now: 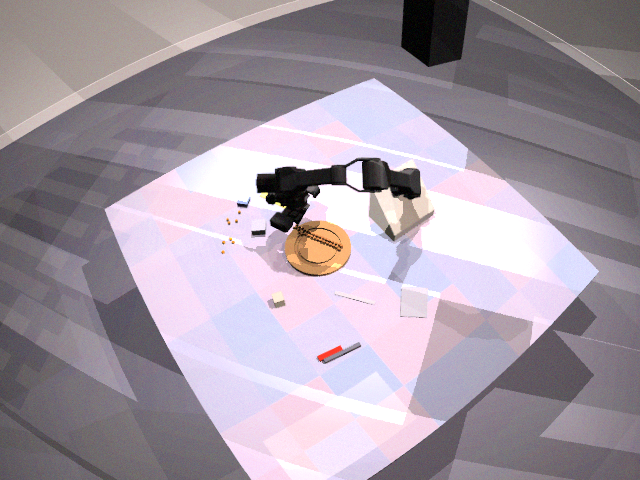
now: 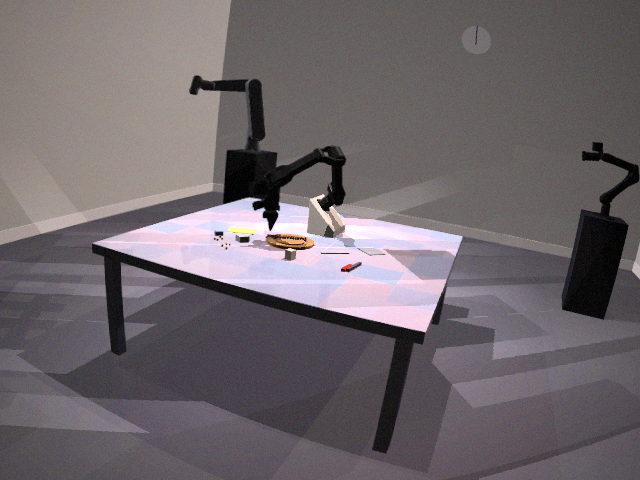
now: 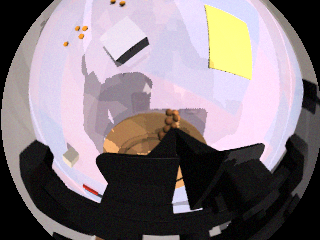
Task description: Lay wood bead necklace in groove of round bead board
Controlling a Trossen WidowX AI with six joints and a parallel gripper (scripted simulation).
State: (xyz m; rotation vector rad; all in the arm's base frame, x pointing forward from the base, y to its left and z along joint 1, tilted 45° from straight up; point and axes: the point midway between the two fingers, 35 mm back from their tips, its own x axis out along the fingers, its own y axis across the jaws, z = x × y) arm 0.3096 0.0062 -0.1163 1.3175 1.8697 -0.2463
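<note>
The round bead board lies flat on the table, with a ring-shaped groove. The brown wood bead necklace lies drawn out in two close, nearly straight strands across the board, from its upper left edge to the right side of the groove ring in the top view. The strands cross the ring rather than follow it. My gripper is shut, its tips together with no bead seen between them, a little above the necklace's upper left end. In the wrist view the fingers hide most of the necklace.
A white and black box, several loose orange beads, a blue block and a yellow sheet lie beyond the board. A beige cube, white rod, white square and red bar lie on the other side.
</note>
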